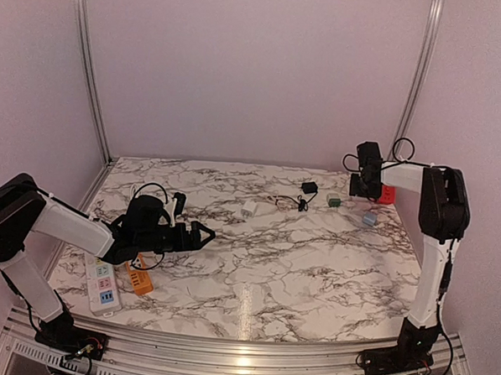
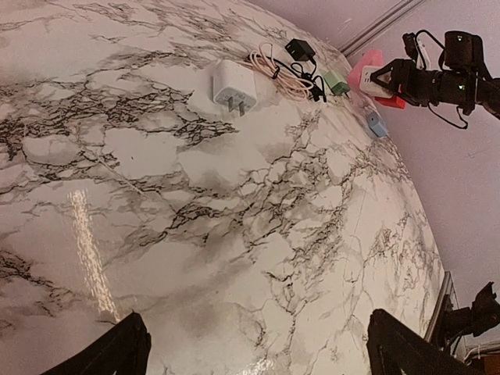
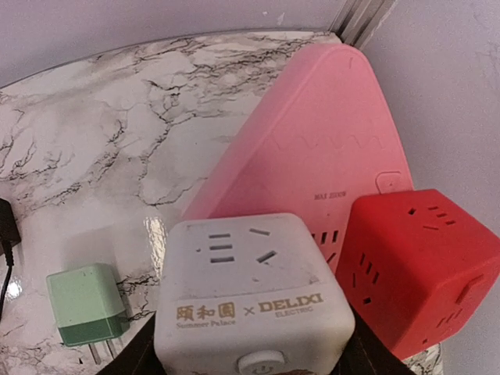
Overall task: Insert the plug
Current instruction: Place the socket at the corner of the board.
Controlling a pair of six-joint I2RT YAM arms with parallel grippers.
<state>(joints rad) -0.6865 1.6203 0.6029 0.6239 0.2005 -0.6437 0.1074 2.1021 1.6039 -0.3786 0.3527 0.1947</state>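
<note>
My right gripper (image 3: pixel 251 361) is opening around a white cube socket (image 3: pixel 250 273) with slots on its top face, at the far right of the table (image 1: pixel 313 266). In the top view this gripper (image 1: pixel 369 187) stands next to a red cube socket (image 1: pixel 389 195). A white plug adapter (image 2: pixel 233 83) lies on the marble with its prongs toward my left gripper; it also shows in the top view (image 1: pixel 249 208). My left gripper (image 2: pixel 262 348) is open and empty, low over bare marble at the left (image 1: pixel 199 233), well short of the adapter.
A pink power strip (image 3: pixel 320 148) leans behind the red cube (image 3: pixel 418 266). A green adapter (image 3: pixel 84 305), a black adapter (image 1: pixel 309 187) with a coiled cable (image 2: pixel 277 70) and a blue-grey adapter (image 1: pixel 369 219) lie nearby. White (image 1: pixel 101 282) and orange (image 1: pixel 139 278) strips lie under the left arm.
</note>
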